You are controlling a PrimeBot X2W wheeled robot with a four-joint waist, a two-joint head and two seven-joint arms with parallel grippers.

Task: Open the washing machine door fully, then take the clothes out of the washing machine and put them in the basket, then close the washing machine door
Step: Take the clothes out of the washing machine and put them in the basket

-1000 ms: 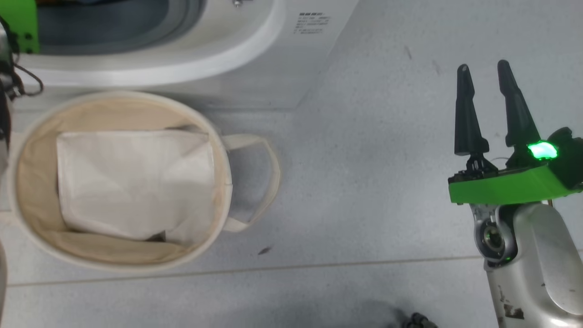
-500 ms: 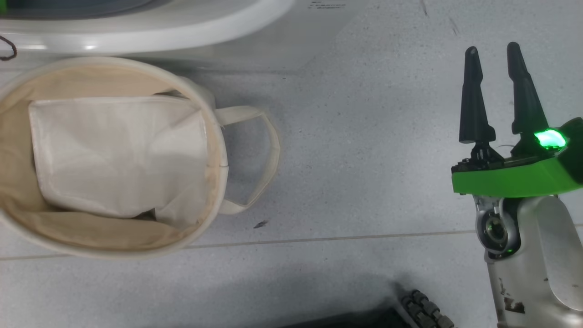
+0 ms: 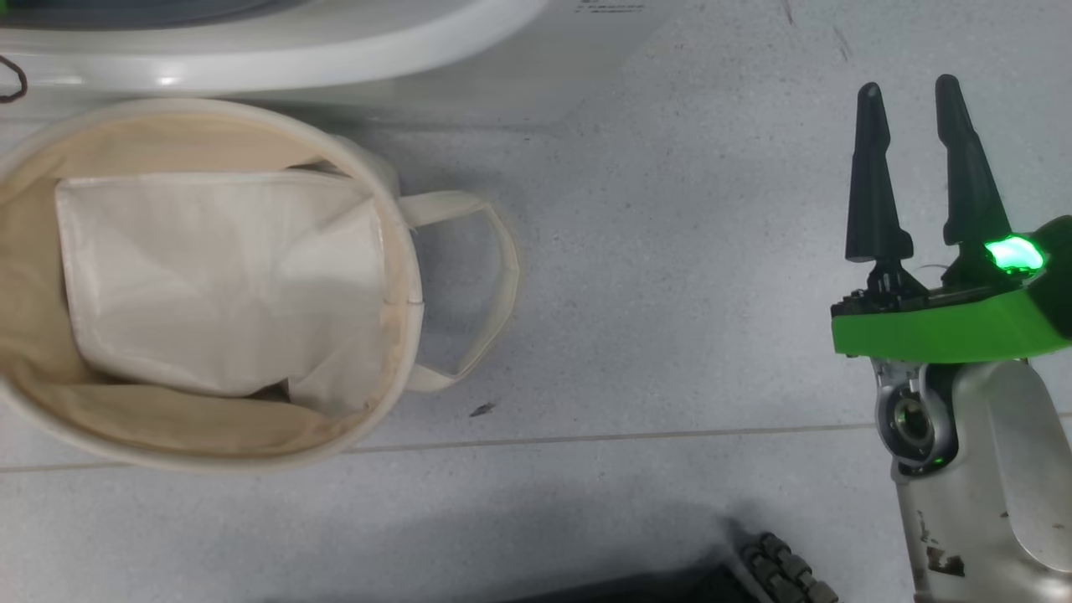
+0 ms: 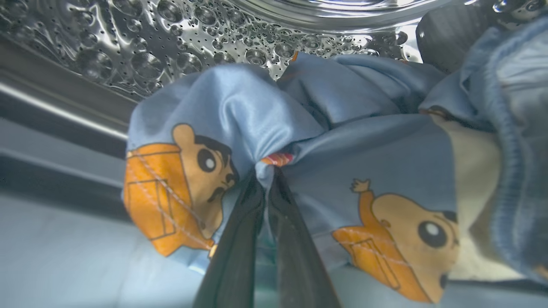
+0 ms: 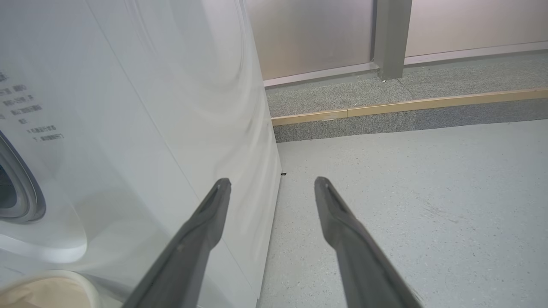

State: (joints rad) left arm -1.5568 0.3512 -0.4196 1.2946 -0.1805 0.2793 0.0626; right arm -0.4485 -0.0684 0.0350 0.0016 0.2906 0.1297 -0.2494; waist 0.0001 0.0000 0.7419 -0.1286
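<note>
Inside the dimpled steel drum of the washing machine, the robot's left gripper has its two dark fingers pressed together on a small fold of the clothes. These are blue fabric printed with cartoon child figures in orange, and they lie heaped on the drum's floor. The right gripper hangs idle with its fingers apart over the grey floor beside the washer's corner, well apart from the work. The cream basket sits just in front of the machine, below its mouth, with a white folded sheet lying inside it.

The danger lies in the thinness of the grip. Only a pinch of smooth-looking cloth sits between the fingertips, and the weight of the rest of the heap could draw it free as the arm backs out. The garments are bunched against one another, so a second piece may trail along. It could catch on the lip of the drum mouth or fall to the floor short of the basket. A long hanging end could also drape over the soft rim rather than land inside, or drag the light basket aside. With the right arm far off, nothing stands ready to catch a slip.
</note>
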